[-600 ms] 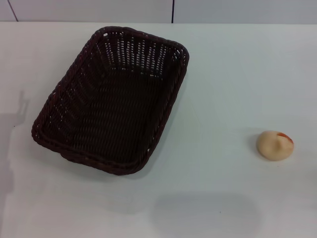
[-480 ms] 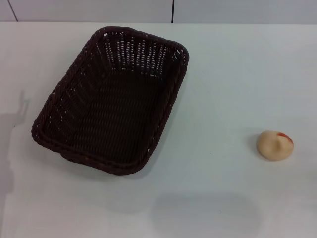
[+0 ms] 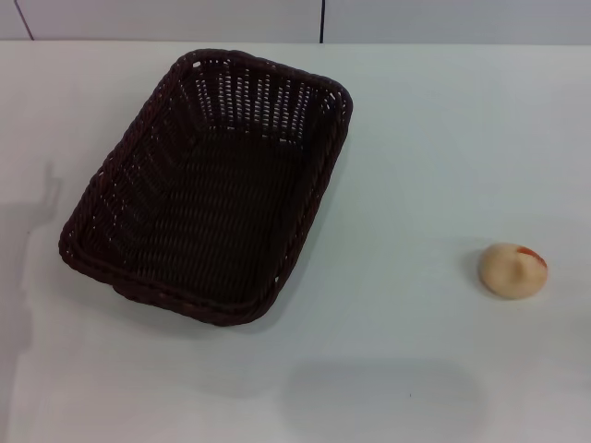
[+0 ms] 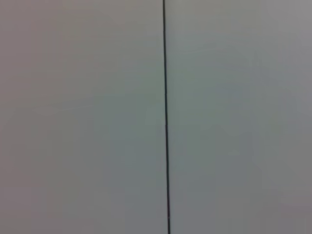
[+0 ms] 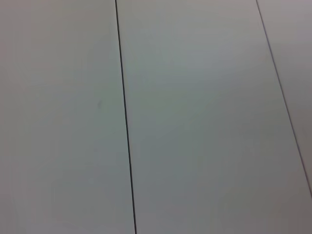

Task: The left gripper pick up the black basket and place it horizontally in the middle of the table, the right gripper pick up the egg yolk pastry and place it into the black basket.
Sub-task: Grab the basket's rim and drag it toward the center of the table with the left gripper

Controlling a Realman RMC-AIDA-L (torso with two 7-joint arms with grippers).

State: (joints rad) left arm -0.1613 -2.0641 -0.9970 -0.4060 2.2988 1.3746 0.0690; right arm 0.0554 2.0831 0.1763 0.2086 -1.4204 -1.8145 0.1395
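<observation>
White table [image 3: 434, 138] — black basket [image 3: 111, 268] lies diagonally, long axis near-left to far-right.

No part of the robot's body shows in any of the three views: no arm, no claw, no cable, no housing. So its colours, shapes and markings cannot be told. Both wrist views show only pale grey panels crossed by thin dark seams.

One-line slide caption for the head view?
Empty black basket lies angled on the white table; pastry sits apart on its right; no gripper visible.
</observation>
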